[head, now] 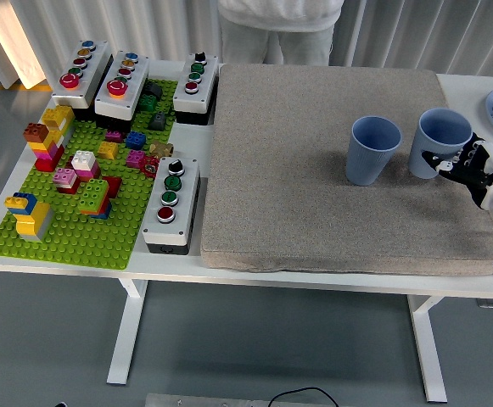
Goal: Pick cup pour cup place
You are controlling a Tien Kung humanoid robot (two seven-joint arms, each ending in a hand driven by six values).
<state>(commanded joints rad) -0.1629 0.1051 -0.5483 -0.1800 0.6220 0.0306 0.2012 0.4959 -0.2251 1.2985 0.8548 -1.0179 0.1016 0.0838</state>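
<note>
Head view — right hand [471,165], fingers [444,161] curled around the lower wall of the right cup [438,142], second cup [373,149] just beyond them: likely light, thin-walled, crushable — grip mid-wall, gently.

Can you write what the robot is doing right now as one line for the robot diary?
step: picking up cup | right hand: fingers around right blue cup | cup: upright at grey mat | left blue cup: upright, untouched

We see an evenly bright, sharply focused scene under soft, diffuse light. A warm glare glows on the curtain [4,38] at upper left, and the two blue cups [373,149] cast faint shadows on the grey mat [314,212]
</note>
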